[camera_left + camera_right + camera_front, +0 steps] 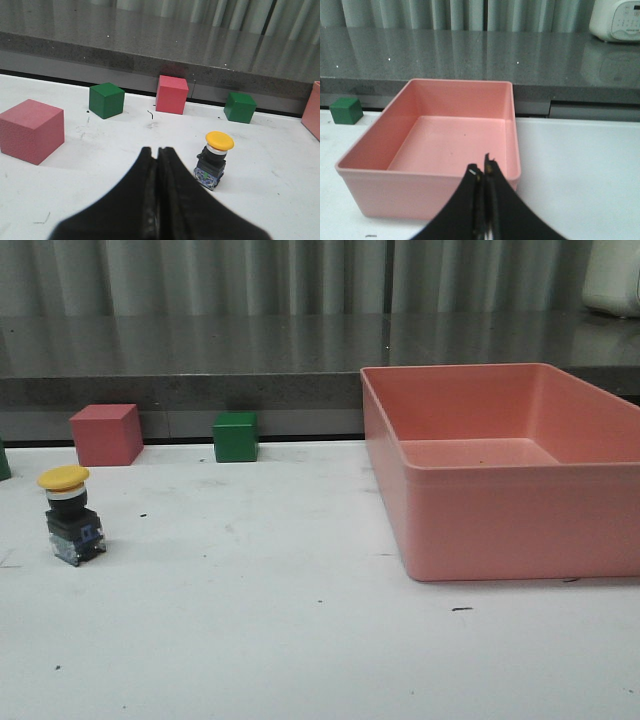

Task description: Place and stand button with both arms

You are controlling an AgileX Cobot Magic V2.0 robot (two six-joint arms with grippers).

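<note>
Button (70, 516) upright near the table's (300, 640) left edge, cap up, seemingly already stood. Left claw (158, 152) pressed together, empty, near it; right claw (483, 172) likewise together, facing the pink bin (430, 145).

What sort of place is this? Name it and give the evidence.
Probably a robot test bench in a lab. A scuffed white table holds staged props: coloured cubes, an empty pink bin and an industrial push button.
</note>
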